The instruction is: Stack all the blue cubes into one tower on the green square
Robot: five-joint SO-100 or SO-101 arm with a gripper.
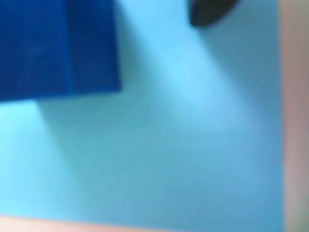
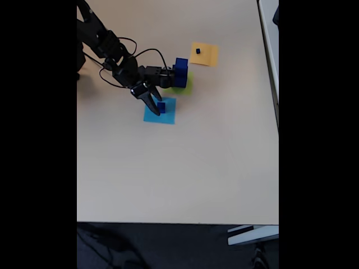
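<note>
Gripper (image 2: 155,107) jaws apart, partly hiding blue cube (image 2: 162,106); wrist view blurred.

Fixed view: three cubes (image 2: 180,73) on squares, table's (image 2: 196,168) far side

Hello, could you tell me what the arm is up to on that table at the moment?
The gripper is reaching down over the light-blue paper square, its fingers on either side of a small blue cube that sits there; they have not yet closed on it. A larger blue cube already stands on the green square behind it. A tiny blue cube still sits on the orange-yellow square. In the wrist view, a blue cube looms close over light-blue paper.
</note>
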